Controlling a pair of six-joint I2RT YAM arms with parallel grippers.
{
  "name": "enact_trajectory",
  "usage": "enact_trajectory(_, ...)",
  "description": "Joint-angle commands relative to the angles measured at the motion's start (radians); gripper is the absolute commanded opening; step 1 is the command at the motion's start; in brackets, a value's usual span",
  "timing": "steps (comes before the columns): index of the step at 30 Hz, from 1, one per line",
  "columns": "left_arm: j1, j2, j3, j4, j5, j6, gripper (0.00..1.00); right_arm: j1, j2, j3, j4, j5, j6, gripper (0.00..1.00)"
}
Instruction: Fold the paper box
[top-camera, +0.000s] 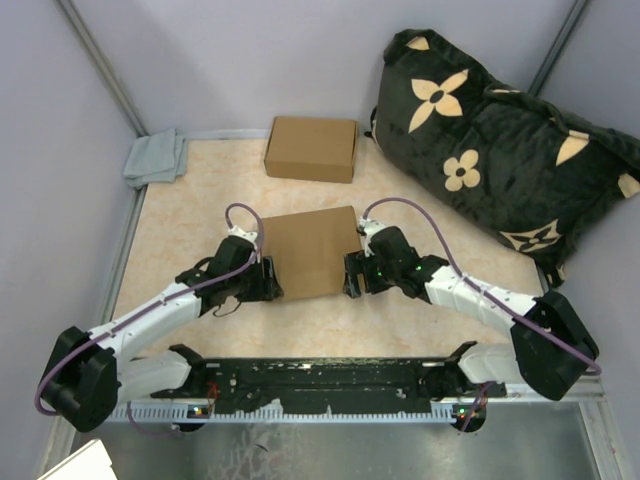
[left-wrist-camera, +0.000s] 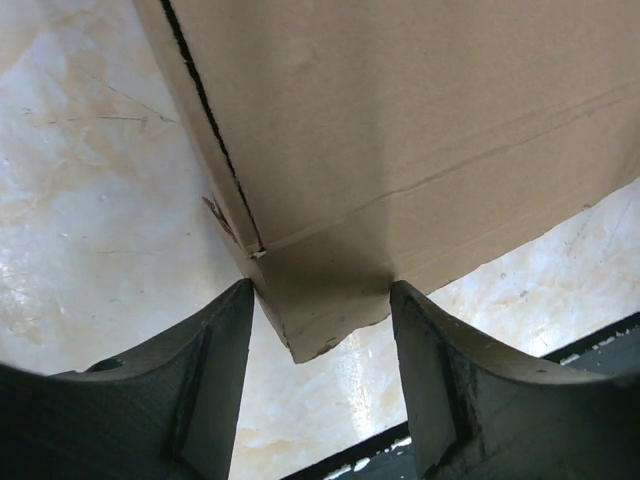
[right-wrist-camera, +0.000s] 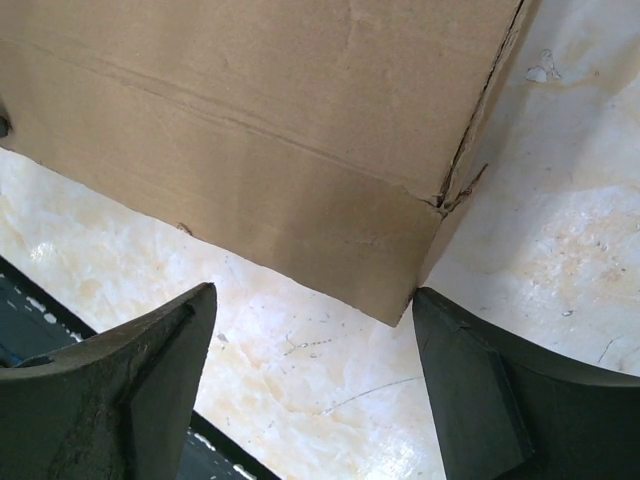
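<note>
The paper box (top-camera: 310, 250) sits in the middle of the table (top-camera: 190, 210), between our arms, with a second cardboard box (top-camera: 311, 148) well behind it. Our left gripper (left-wrist-camera: 320, 292) straddles the near left corner with its jaws wide, a finger just beside each face; we cannot tell whether they touch. Our right gripper (right-wrist-camera: 315, 305) stands wider at the near right corner, one finger (right-wrist-camera: 490, 390) close by the side wall, the other well clear. We judge the step to be squaring and tucking the near edge. We should press both corners together and evenly, so the box neither skews nor slides, and spare its frayed corners
</note>
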Motion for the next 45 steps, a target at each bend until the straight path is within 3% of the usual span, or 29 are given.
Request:
enact_trajectory(1, -0.015, -0.012, 0.048, 0.015, 0.065, 0.011, 0.62, 0.013, -0.051, 0.005, -0.016, -0.048, -0.002, 0.79)
enact_trajectory(9, -0.015, -0.038, 0.145, -0.136, 0.075, 0.001, 0.59, 0.013, -0.072, 0.069, -0.154, -0.016, 0.027, 0.79)
enact_trajectory(30, -0.016, -0.039, 0.144, -0.14, 0.125, -0.001, 0.53, 0.014, -0.082, 0.129, -0.232, -0.021, 0.074, 0.76)
enact_trajectory(34, -0.016, -0.034, 0.14, -0.176, 0.02, 0.009, 0.63, 0.013, -0.093, 0.13, -0.256, 0.138, 0.073, 0.91)
enact_trajectory(36, -0.016, -0.029, 0.123, -0.16, -0.037, 0.016, 0.65, 0.013, -0.088, 0.117, -0.231, 0.198, 0.066, 0.93)
enact_trajectory(45, -0.016, 0.01, 0.07, -0.05, -0.024, 0.002, 0.63, 0.013, 0.016, 0.064, -0.062, 0.144, 0.047, 0.8)
